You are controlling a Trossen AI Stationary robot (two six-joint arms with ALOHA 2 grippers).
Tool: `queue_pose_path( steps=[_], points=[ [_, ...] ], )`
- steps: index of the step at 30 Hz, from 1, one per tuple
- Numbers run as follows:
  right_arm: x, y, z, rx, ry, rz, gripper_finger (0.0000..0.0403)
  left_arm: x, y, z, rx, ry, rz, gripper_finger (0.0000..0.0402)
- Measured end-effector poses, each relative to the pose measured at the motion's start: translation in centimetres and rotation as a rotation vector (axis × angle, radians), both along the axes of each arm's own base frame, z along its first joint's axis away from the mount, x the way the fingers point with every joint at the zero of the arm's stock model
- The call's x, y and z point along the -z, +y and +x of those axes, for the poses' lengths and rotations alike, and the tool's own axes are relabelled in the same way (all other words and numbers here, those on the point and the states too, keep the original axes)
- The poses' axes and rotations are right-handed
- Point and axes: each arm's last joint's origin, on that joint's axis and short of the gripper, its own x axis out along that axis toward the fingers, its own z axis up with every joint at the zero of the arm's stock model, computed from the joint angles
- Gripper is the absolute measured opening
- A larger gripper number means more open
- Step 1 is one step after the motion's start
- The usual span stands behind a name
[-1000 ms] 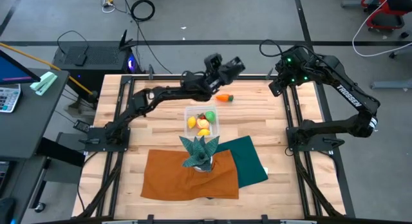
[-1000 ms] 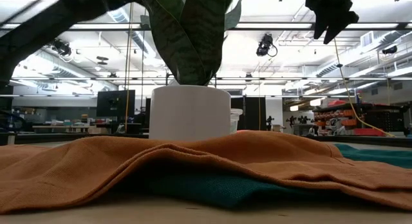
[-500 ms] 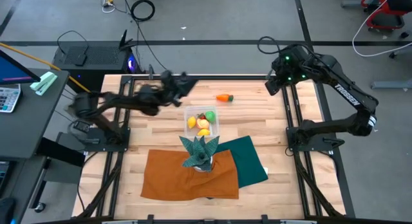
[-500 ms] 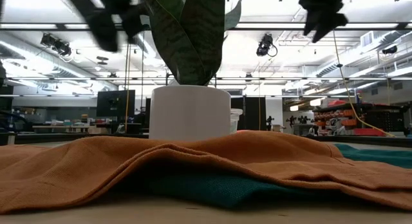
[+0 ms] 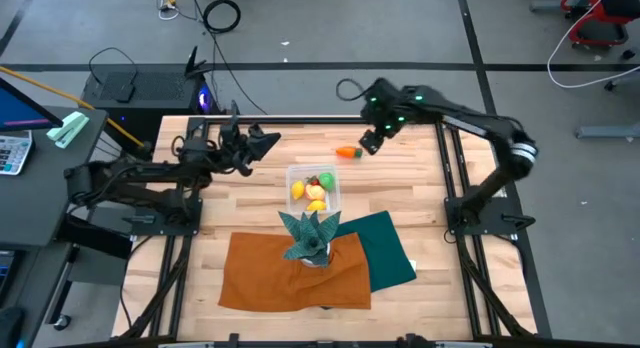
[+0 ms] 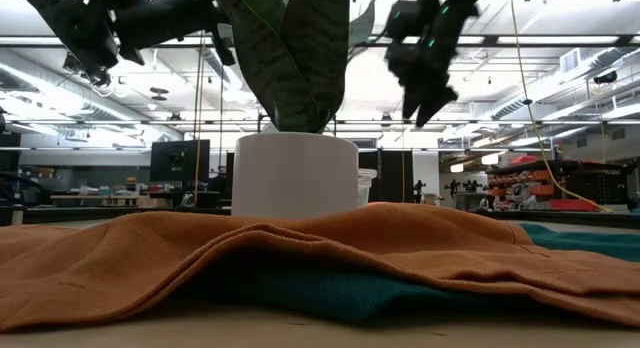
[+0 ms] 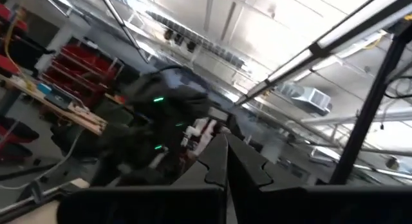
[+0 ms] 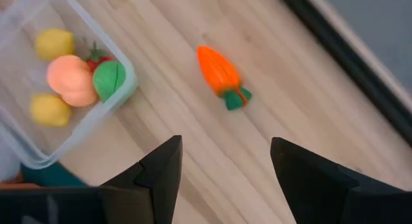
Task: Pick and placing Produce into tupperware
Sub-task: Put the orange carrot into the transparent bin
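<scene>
1. The left hand (image 5: 268,141) hangs over the left part of the worktop (image 5: 250,208), pulled back toward its own side. Its fingers (image 7: 225,163) are pressed together and hold nothing.
2. Near the middle of the worktop stands the clear plastic container (image 5: 331,198). In it lie a yellow piece (image 5: 298,190), a second yellow piece (image 5: 316,205), a peach-coloured piece (image 8: 71,79), a green piece (image 5: 326,180) and a little red one (image 8: 96,55), all bunched together.
3. Just in front of the container a potted plant (image 5: 310,233) with teal spiky leaves stands in a white pot (image 6: 294,174), on an orange cloth (image 5: 290,278) that overlaps a dark green cloth (image 5: 390,250).
4. The toy carrot (image 5: 347,152) lies on the bare wood beyond the container, outside it and a little apart from its far right corner, green stub pointing away from the container.
5. The right hand (image 5: 371,141) hovers above the worktop just beside the carrot, on its right. Its fingers (image 8: 161,169) stand partly apart, with nothing between them and not touching the carrot.
</scene>
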Motion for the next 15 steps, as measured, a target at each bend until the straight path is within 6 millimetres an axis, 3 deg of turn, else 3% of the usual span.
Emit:
queue_pose_path(
  steps=[8,15],
  points=[
    [5.8,-1.9,3.4,-0.034,0.101,0.12,0.0204,-0.4,-0.4,-0.4,0.085,0.018,0.005,0.0011],
    [7.7,-1.8,5.2,-0.204,0.111,0.061,0.0219,-0.3,-0.4,-0.4,0.11,0.024,-0.014,0.0011]
  ],
)
